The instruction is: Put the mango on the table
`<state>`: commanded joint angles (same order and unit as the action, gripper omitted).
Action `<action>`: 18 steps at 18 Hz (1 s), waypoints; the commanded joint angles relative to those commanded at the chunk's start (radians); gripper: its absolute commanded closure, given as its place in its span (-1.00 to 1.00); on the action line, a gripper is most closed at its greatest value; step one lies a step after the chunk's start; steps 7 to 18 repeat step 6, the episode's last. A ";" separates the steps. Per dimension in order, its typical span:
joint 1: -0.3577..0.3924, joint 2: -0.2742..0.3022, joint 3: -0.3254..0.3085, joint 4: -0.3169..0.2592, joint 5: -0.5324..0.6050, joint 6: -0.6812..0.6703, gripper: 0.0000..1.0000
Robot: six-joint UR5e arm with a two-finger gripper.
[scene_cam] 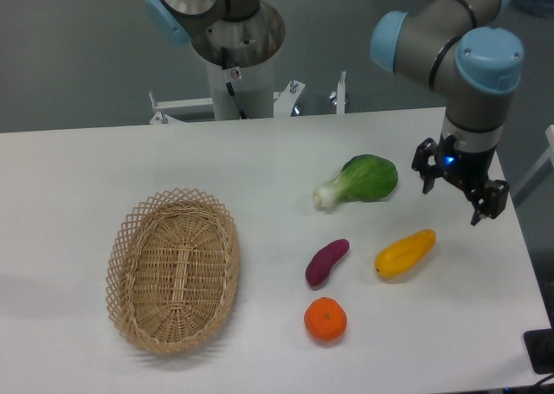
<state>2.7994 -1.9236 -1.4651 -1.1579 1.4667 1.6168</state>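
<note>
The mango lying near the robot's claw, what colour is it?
The mango is yellow-orange, seen plainly in the fixed camera view.

Tabletop (130, 160): smooth, matt white, looks laminate or plastic. Basket (173, 269): woven wicker, rough, open lattice rim, tan. Mango (404, 253): smooth skin, slight sheen, yellow-orange. Sweet potato (326, 261): dull purple skin, smooth. Tangerine (325, 319): finely dimpled, slightly glossy. Bok choy (359, 181): leafy, soft sheen. Gripper (459, 189): black, matt, hard plastic or metal. Arm (450, 48): grey metal-look shell, glossy blue plastic caps.
</note>
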 joint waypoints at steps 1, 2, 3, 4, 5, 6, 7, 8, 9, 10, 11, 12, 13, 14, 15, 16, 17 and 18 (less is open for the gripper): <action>0.020 0.005 0.012 -0.025 -0.025 0.003 -1.00; 0.037 0.017 0.022 -0.051 -0.048 0.012 -1.00; 0.045 0.026 0.032 -0.072 -0.065 0.015 -1.00; 0.055 0.026 0.038 -0.088 -0.071 0.017 -1.00; 0.067 0.028 0.043 -0.097 -0.075 0.021 -1.00; 0.077 0.028 0.046 -0.111 -0.085 0.041 -1.00; 0.077 0.028 0.046 -0.111 -0.085 0.041 -1.00; 0.077 0.028 0.046 -0.111 -0.085 0.041 -1.00; 0.077 0.028 0.046 -0.111 -0.085 0.041 -1.00; 0.077 0.028 0.046 -0.111 -0.085 0.041 -1.00; 0.077 0.028 0.046 -0.111 -0.085 0.041 -1.00; 0.077 0.028 0.046 -0.111 -0.085 0.041 -1.00; 0.077 0.028 0.046 -0.111 -0.085 0.041 -1.00; 0.077 0.028 0.046 -0.111 -0.085 0.041 -1.00; 0.077 0.028 0.046 -0.111 -0.085 0.041 -1.00; 0.077 0.028 0.046 -0.111 -0.085 0.041 -1.00; 0.077 0.028 0.046 -0.111 -0.085 0.041 -1.00; 0.077 0.028 0.046 -0.111 -0.085 0.041 -1.00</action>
